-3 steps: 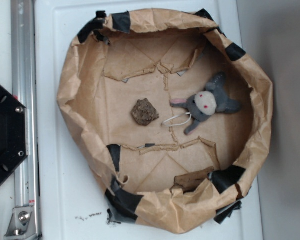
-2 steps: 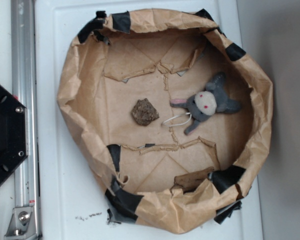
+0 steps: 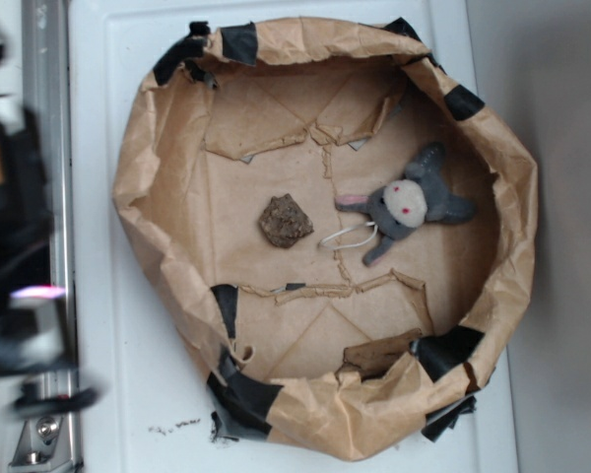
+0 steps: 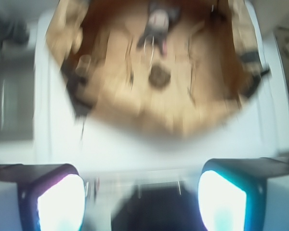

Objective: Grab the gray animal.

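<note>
The gray animal [image 3: 409, 205], a small gray plush with a cream face, red eyes and a pink ear, lies at the right inside a brown paper bowl [image 3: 148, 187]. In the blurred wrist view it shows at the top [image 4: 159, 21]. My arm [image 3: 15, 246] is a dark blur at the far left edge, outside the bowl and far from the plush. In the wrist view my gripper [image 4: 142, 197] is open and empty, its fingers [image 4: 60, 199] wide apart over the metal rail and black base.
A brown rock-like lump [image 3: 285, 220] sits near the bowl's middle, left of the plush; it also shows in the wrist view [image 4: 159, 76]. A white loop of string [image 3: 345, 235] lies by the plush. A metal rail [image 3: 47, 108] runs along the left.
My arm has swung into view at the left edge, blurred by motion, covering the black base. The plush, lump and bowl have not moved.
</note>
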`<state>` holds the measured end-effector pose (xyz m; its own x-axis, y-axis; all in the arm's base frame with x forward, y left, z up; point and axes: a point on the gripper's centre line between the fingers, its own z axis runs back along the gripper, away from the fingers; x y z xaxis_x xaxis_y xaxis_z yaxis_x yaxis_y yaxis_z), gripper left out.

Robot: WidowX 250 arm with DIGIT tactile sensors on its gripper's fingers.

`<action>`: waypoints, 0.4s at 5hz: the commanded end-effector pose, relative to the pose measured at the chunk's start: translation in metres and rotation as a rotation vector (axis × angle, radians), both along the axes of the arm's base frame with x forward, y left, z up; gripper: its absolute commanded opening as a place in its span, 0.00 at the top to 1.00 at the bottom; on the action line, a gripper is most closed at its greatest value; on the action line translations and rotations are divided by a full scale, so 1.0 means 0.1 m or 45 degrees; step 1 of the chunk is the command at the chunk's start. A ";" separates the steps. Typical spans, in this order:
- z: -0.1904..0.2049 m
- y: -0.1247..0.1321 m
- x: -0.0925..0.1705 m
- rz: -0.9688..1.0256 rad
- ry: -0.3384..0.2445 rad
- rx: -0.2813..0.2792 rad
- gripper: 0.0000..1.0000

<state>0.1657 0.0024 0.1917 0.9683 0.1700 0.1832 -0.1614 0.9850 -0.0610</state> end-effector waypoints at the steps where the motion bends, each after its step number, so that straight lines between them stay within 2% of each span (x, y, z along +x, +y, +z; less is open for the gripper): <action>1: -0.43 0.18 0.96 0.192 -0.089 -0.205 0.00; 2: -0.96 0.22 1.25 0.207 0.008 -0.128 0.00</action>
